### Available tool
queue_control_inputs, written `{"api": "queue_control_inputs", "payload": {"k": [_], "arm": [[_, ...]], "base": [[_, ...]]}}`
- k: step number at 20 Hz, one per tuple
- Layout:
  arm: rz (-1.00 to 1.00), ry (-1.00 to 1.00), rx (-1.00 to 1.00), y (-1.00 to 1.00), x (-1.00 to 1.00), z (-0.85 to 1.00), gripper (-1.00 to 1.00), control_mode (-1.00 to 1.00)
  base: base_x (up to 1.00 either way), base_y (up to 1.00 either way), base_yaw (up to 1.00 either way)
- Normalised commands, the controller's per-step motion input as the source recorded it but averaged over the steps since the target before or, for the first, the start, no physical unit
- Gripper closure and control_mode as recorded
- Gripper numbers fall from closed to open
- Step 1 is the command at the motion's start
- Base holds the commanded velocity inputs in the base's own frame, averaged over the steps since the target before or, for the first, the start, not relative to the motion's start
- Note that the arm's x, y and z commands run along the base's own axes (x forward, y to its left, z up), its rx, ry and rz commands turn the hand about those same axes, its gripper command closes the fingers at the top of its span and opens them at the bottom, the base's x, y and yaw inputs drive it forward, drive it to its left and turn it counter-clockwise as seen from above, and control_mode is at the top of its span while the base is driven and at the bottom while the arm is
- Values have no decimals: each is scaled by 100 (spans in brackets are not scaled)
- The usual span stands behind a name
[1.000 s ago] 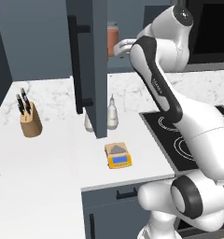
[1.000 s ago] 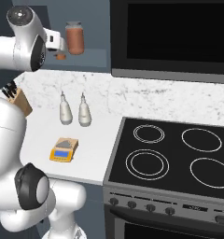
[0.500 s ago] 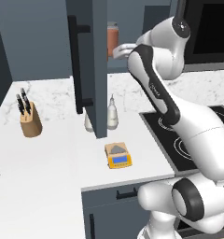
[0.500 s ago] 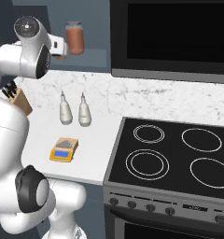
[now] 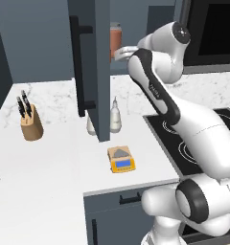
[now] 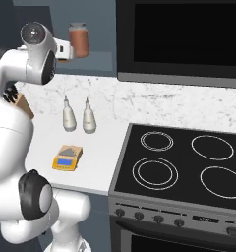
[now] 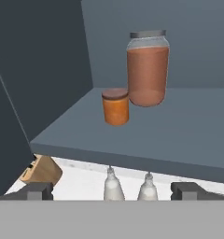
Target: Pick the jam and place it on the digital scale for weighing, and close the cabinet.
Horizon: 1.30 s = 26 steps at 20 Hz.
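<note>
**Spotter:** Walk me across, left to right.

**Operator:** In the hand view I have the knife block (image 7: 41,170) low at the left, under the shelf (image 7: 188,135). Then the jam (image 7: 116,107), short, brown lid, standing upright near the shelf's front edge. Just right of it and further back stands the tall jar (image 7: 148,69) with the grey lid. Below the shelf sit two shakers (image 7: 114,186) on the counter.

**Spotter:** And the tool?

**Operator:** My gripper (image 7: 114,190) is spread wide and holds nothing; it is short of the shelf, apart from the jam.

**Spotter:** What worries you?

**Operator:** Three things, I think. The two jars stand close, so if I go in right of centre, a finger could knock the tall jar or I grab the wrong one. If I come in low, the fingers could strike the shelf lip. And the cabinet door (image 5: 90,72) hangs open just left of my arm, over the scale (image 5: 121,159); a wide swing down could clip it.
</note>
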Motion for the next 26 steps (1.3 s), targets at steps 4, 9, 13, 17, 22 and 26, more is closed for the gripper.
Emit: {"api": "queue_control_inputs", "payload": {"k": [4,9,13,17,22,26], "arm": [[0,0,0,3,28,2,-100,-100],[0,-2,0,4,27,20,-100,-100],[0,-3,-1,14,29,17,-100,-100],[0,0,0,5,40,0,-100,-100],[0,1,0,3,52,0,-100,-100],[0,-4,-1,20,54,0,-100,-100]], "base": [[0,0,0],[0,0,0],[0,0,0],[0,0,0],[0,0,0],[0,0,0]]}}
